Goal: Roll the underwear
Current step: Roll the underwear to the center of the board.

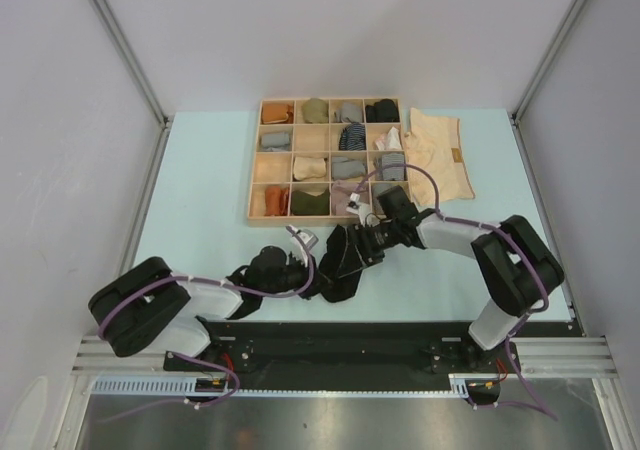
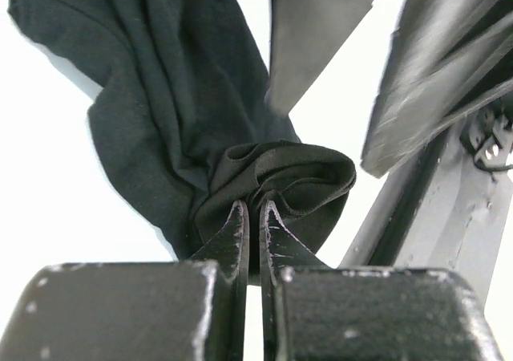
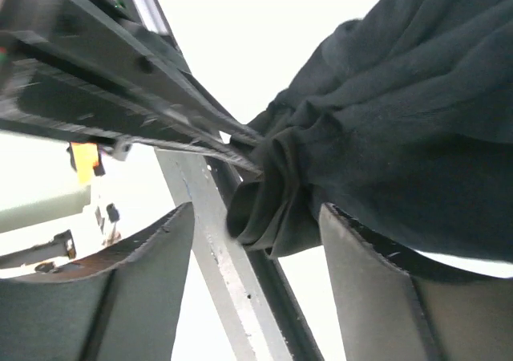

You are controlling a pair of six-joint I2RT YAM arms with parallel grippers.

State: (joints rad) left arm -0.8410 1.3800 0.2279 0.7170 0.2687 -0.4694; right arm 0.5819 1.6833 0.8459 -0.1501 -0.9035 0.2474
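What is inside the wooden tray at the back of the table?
Small rolled cloth bundles fill most compartments of the wooden tray: orange, olive, grey, black, striped. The right arm covers its near right corner.

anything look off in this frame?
Cream underwear lies rumpled on the table right of the wooden tray, unrolled. Black underwear is bunched, pinched in the left pincer; right pincer open around it.
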